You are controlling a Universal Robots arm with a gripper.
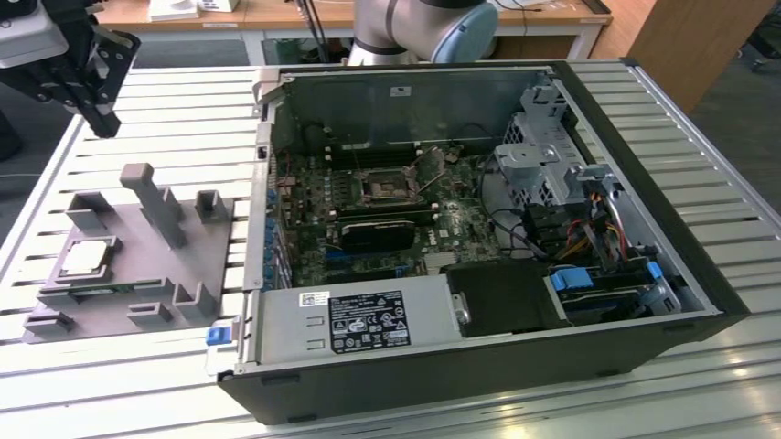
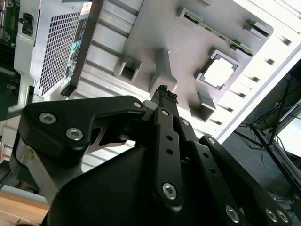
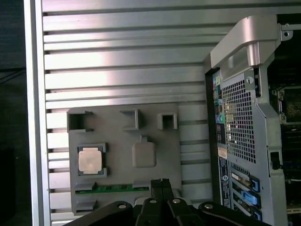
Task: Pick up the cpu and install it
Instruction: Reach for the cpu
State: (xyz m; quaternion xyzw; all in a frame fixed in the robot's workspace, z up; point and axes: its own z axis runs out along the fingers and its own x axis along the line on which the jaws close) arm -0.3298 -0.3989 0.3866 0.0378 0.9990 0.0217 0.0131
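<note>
Nearest the lens, the black gripper [image 2: 164,94] has its fingers pressed together with nothing between them, hanging well clear of the cpu [image 1: 88,257]. That chip lies flat in a recess of the grey holder plate [image 1: 214,261], untouched, on the slatted table [image 1: 183,101] beside the open computer case [image 1: 513,366]. I'd judge it light, stiff and fragile underneath. Two opposite edges look safest to pinch.

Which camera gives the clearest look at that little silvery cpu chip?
The first wrist view: it looks straight down on the cpu, lying flat in its recess on the grey holder. The exterior view shows it at a slant; the second wrist view shows it as a glaring white patch.
</note>
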